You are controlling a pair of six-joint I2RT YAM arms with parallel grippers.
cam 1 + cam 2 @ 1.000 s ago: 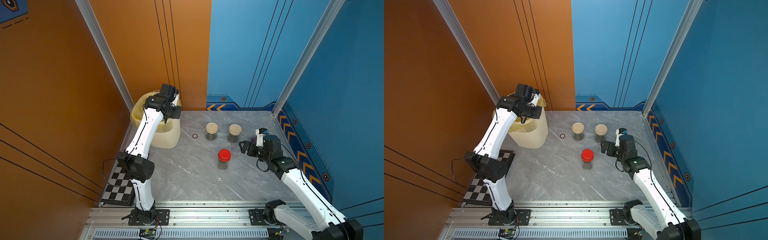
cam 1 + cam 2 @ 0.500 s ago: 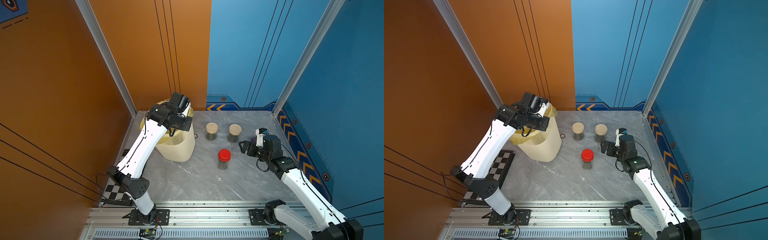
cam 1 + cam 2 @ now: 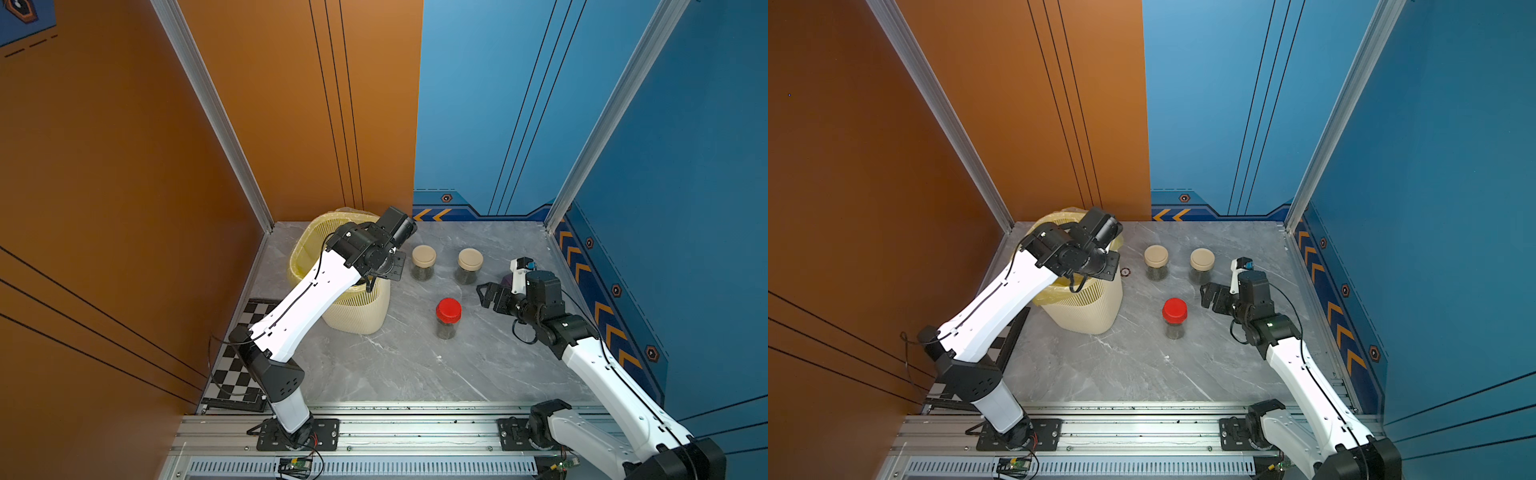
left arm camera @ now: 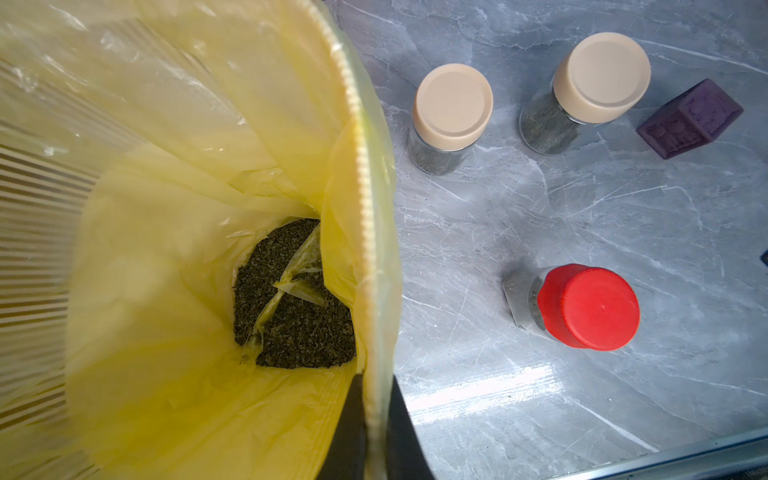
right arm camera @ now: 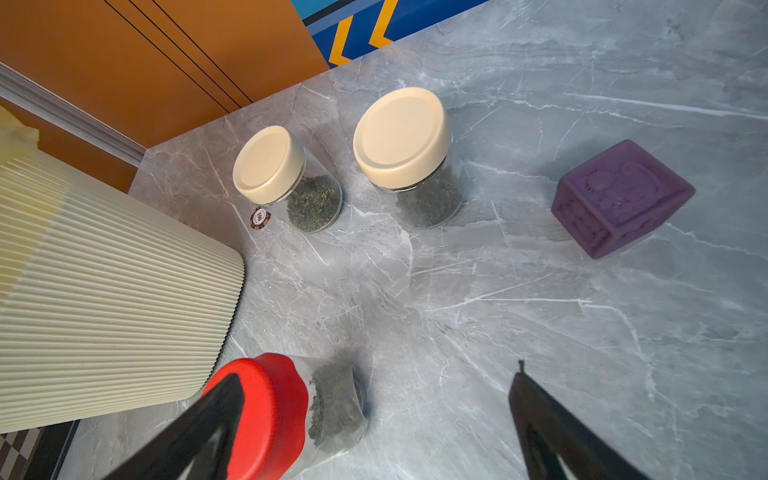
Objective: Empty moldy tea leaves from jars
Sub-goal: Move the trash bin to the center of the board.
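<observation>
The first jar (image 3: 423, 262) and second jar (image 3: 469, 266) stand abreast behind the third jar (image 3: 448, 318). A bin (image 3: 361, 311) holding tea leaves (image 4: 291, 316) stands left of them, a block (image 4: 690, 118) right.

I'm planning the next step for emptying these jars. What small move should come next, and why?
Probably shift the open right tool sideways over the red-lidded jar and close on it. That jar stands nearest it, lid on, tea leaves inside, but sits off toward one finger rather than centred. The left tool is shut on the rim of the bin, so it is occupied.
</observation>
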